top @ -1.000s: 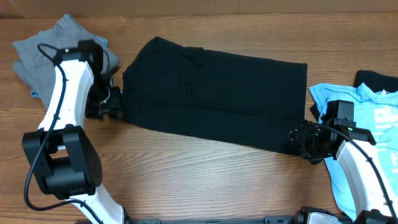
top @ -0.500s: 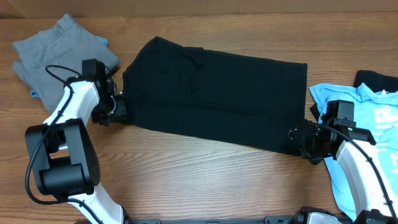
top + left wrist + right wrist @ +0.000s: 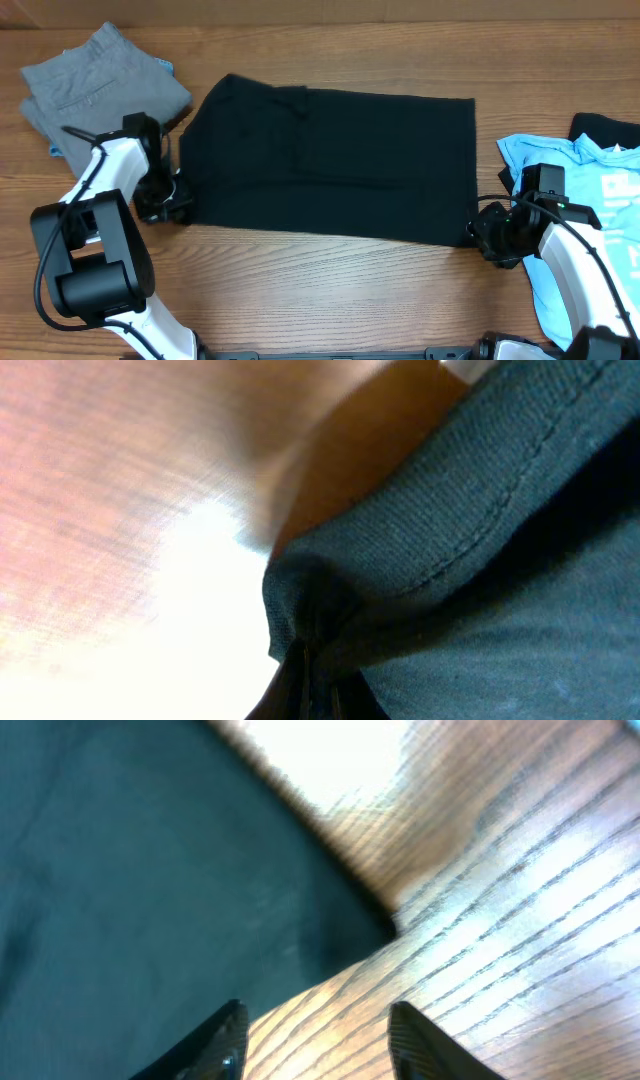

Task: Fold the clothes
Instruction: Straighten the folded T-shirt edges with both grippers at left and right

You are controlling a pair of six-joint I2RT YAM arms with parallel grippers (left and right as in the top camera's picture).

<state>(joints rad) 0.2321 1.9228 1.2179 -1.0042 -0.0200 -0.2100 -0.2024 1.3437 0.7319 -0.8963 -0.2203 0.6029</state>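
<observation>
left claw: now clamped on the lower left corner of the black T-shirt
right claw: held apart at the right corner, nothing gripped
black T-shirt: pulled straighter, laid flat on the table; fold readied

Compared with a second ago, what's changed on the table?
The left claw shut on the near-left corner of the black T-shirt and dragged it leftward, squaring it up. The right claw sits open by the near-right corner. Grey trousers and light-blue tee stayed put.
</observation>
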